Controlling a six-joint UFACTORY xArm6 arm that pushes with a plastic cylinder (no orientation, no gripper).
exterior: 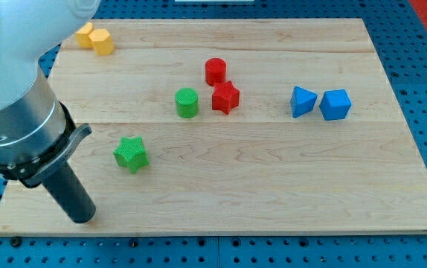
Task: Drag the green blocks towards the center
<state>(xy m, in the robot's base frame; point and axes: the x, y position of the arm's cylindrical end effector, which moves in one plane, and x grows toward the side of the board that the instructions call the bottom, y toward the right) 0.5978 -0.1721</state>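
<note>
A green star block (131, 154) lies left of the board's middle, toward the view's bottom. A green cylinder (187, 102) stands nearer the middle, up and to the right of the star. My tip (82, 218) rests on the board near the bottom left corner, below and to the left of the green star, apart from it. The arm's large body covers the view's upper left.
A red cylinder (216, 71) and a red star (225, 97) sit just right of the green cylinder. A blue triangular block (302, 101) and a blue cube (335, 104) lie at the right. Two yellow blocks (95, 38) sit at the top left. The wooden board (273, 186) has edges all round.
</note>
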